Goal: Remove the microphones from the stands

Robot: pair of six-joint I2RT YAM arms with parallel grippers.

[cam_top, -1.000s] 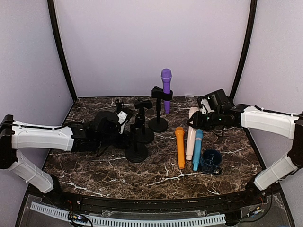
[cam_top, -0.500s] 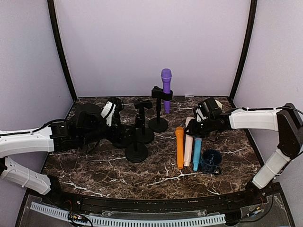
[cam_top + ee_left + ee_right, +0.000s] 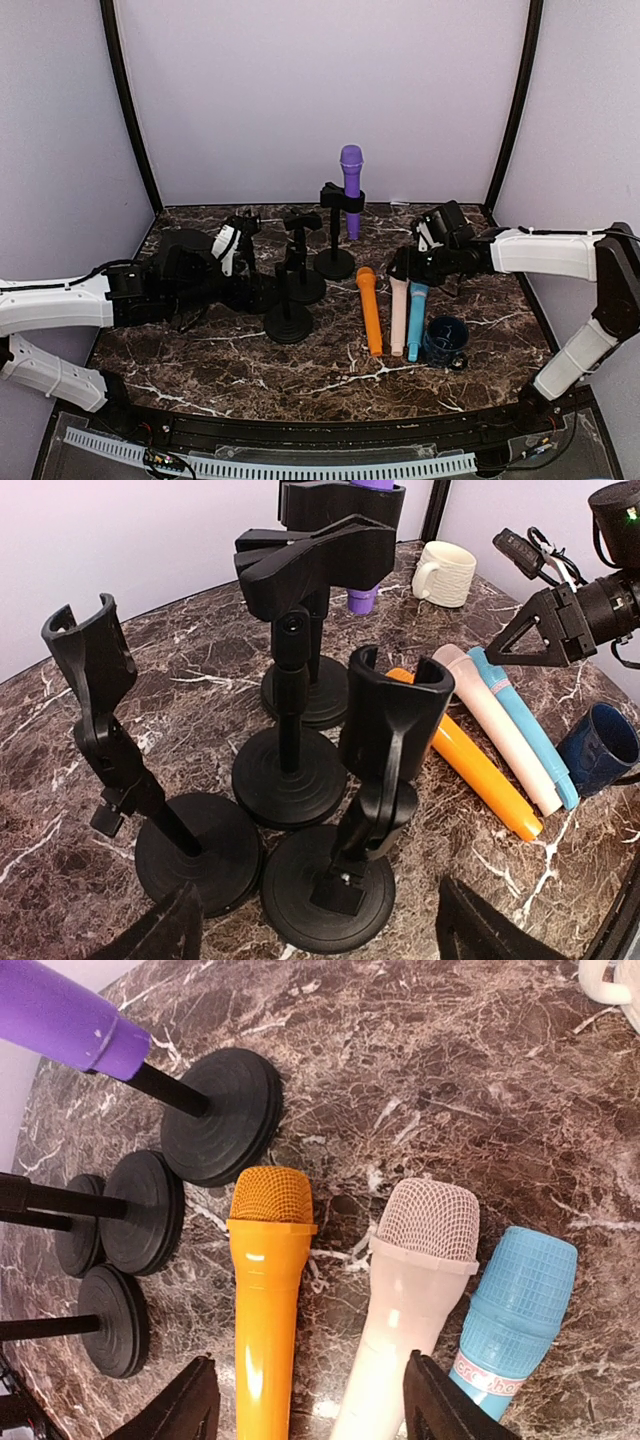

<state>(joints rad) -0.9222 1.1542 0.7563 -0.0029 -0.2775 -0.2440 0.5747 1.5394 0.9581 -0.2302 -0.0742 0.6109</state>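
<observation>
The purple microphone (image 3: 351, 185) stands upright in the clip of the tallest black stand (image 3: 334, 263) at the back centre. Its lower end shows in the left wrist view (image 3: 362, 600), and it also shows in the right wrist view (image 3: 70, 1020). My left gripper (image 3: 236, 243) is open and empty, raised by three empty stands (image 3: 392, 725), left of the purple microphone. My right gripper (image 3: 402, 268) is open and empty. It hovers over the heads of the orange (image 3: 265, 1290) and pink (image 3: 415, 1280) microphones lying on the table, right of the stand's base (image 3: 220, 1115).
A blue microphone (image 3: 416, 320) lies beside the pink one, with a dark blue mug (image 3: 445, 340) at its near end. A white cup (image 3: 445, 572) stands at the back right. The empty stands' bases (image 3: 288, 322) crowd the centre left. The enclosure walls close in the back and sides.
My left gripper has risen at the left of the empty stands. My right gripper has moved lower. The pink microphone has slid nearer, and the orange one has shifted left.
</observation>
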